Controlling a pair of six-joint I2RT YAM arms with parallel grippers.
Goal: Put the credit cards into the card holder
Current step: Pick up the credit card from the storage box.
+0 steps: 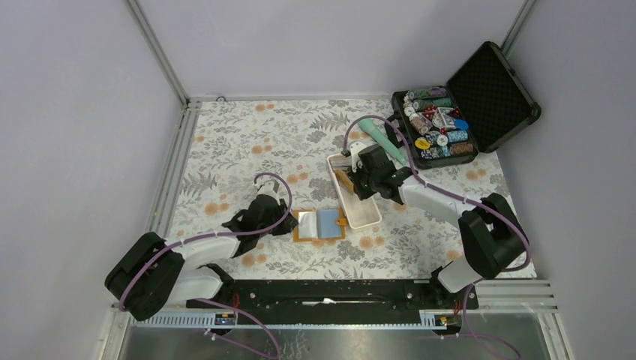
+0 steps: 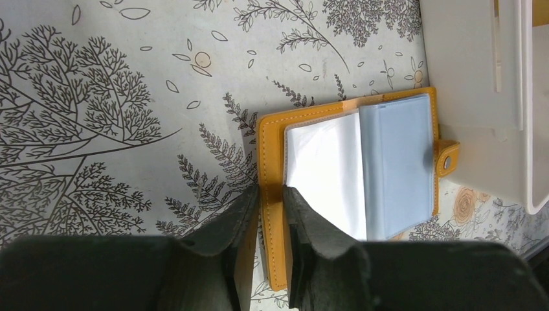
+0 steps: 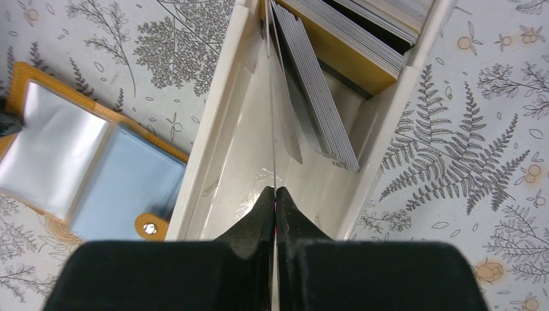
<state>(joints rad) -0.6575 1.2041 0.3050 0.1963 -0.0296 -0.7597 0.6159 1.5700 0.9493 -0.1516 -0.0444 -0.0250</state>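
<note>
Nearest you, your left fingers [image 2: 251, 210] are clamping the left cover edge of the holder [image 2: 395, 162]. It is lying open on the worktop [image 2: 97, 97] with its snap tab just beside the tray [image 3: 213, 129]. You are pinning the holder while fetching a card, so I judge this to be the picking step, with nothing going into a pocket yet.

Further out, your right fingers [image 3: 268, 210] are pressing together on one card [image 3: 272, 129] standing edge-on in the tray, in front of the leaning stack of cards [image 3: 324, 110].

Next you are looking at lifting that card clear of the tray walls without dragging its neighbours. Then it needs turning flat and lining up with a pocket mouth, and thin plastic is likely to slip or flex.

The card is showing only as a thin line, so its colour is unclear, and I cannot tell whether it is touching the tray floor. From above, your right wrist is covering the pinch. The holder's near corner is showing between your left fingers. At the far end, the chip case [image 1: 450, 124] is lying open.
</note>
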